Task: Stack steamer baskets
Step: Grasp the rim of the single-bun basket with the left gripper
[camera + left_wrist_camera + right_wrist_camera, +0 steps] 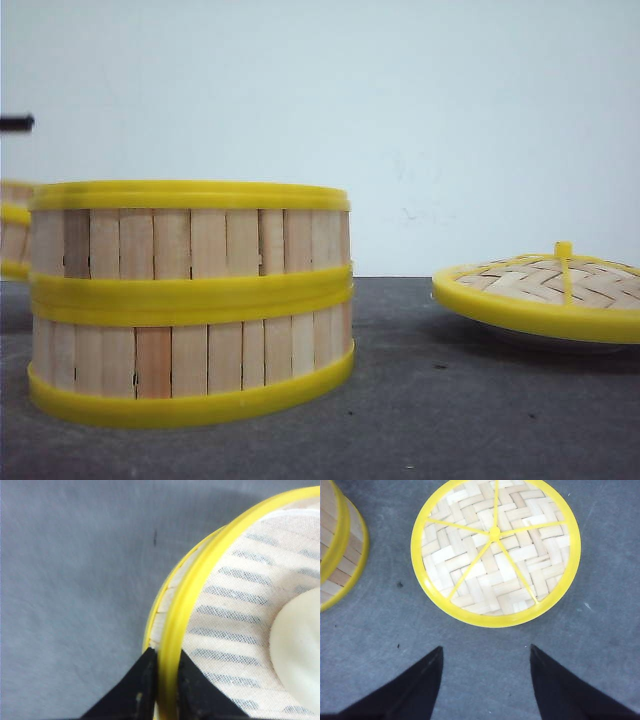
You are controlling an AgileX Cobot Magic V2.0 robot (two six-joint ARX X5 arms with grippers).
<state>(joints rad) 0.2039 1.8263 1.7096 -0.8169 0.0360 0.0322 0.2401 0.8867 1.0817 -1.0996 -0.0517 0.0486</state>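
Two steamer baskets (pixel 190 300) stand stacked on the grey table (pixel 400 420), the third basket (pixel 14 228) behind at its left edge, apparently pinched at the rim by the left gripper (pixel 165 680) (right gripper (pixel 485 680) spread above the lid (pixel 495 550)).

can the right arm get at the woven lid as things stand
Probably yes. The right gripper hangs open above bare table just short of the lid, and nothing lies between them. The stacked baskets stand off to one side, apart from the lid.
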